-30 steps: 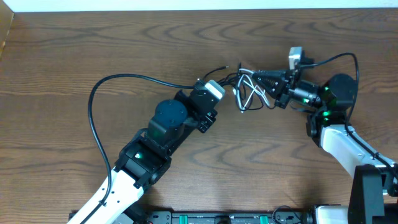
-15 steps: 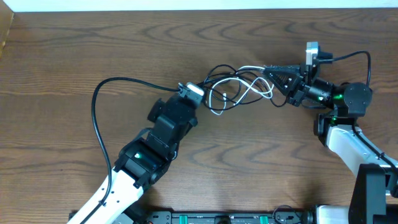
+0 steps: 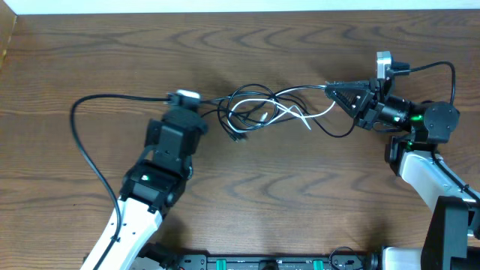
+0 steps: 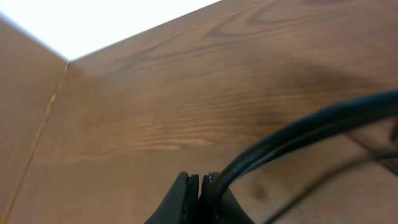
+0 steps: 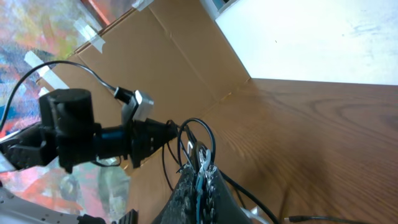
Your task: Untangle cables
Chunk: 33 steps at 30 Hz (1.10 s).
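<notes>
Your left tool (image 4: pixel 199 185) is pressed together, pinching the cables (image 3: pixel 259 112) at their left end. Your right tool (image 3: pixel 331 88) pinches their right end. They stretch in tangled loops between both tools, over the far middle of the surface (image 3: pixel 247 195).

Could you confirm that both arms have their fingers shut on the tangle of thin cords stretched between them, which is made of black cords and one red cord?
Not quite: the odd one out is a thin white cord, not a red one, as the overhead view shows. The rest is right: the left arm's fingers and the right arm's fingers are shut on the tangle of thin black cords stretched between them.
</notes>
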Each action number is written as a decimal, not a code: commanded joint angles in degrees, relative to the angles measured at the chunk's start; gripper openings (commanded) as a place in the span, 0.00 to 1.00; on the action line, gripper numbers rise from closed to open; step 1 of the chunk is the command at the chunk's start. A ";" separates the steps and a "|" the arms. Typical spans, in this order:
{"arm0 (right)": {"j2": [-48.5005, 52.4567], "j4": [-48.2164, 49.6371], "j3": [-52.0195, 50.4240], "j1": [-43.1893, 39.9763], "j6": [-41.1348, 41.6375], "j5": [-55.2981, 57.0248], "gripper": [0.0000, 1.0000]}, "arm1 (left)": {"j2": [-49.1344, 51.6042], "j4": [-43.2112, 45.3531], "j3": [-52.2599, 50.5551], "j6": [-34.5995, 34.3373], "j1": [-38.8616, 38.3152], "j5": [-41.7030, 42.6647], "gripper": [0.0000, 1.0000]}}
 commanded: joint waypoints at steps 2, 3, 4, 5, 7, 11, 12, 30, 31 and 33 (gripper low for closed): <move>-0.20 0.15 0.00 -1.55 0.55 -1.03 0.01 | -0.11 -0.87 0.31 -8.22 5.18 -2.47 0.08; -0.20 0.15 0.00 -1.55 0.55 -1.22 0.01 | -0.11 -1.07 0.31 -8.92 5.90 -2.47 0.08; -0.20 0.15 0.00 -1.55 0.55 -1.29 0.01 | -0.11 -1.25 0.31 -9.53 6.62 -2.47 0.08; -0.20 0.15 0.00 -1.55 0.52 -1.40 0.01 | -0.13 -1.49 0.31 -10.23 7.43 -2.47 0.08; -0.20 0.15 -0.02 -1.57 0.52 -1.40 0.01 | -0.13 -1.90 0.31 -11.17 8.87 -2.47 0.08; -0.20 0.13 -0.02 -1.68 0.52 -1.40 0.01 | -0.11 -2.51 0.31 -11.85 11.61 -2.45 0.08; -0.20 0.07 -0.02 -1.79 0.52 -1.42 0.01 | -0.13 -2.54 0.31 -12.24 12.11 -2.45 0.08; -0.20 -0.26 -0.04 -1.86 0.09 -1.40 0.01 | -0.11 -2.23 0.31 -11.65 13.92 22.29 0.97; -0.20 -0.28 -0.04 -1.86 0.09 -1.38 0.01 | -0.13 -2.05 0.31 -10.58 13.90 24.41 0.97; -0.20 -0.26 -0.04 -1.81 0.09 -1.38 0.01 | -0.13 -1.62 0.31 -8.26 13.88 28.28 0.97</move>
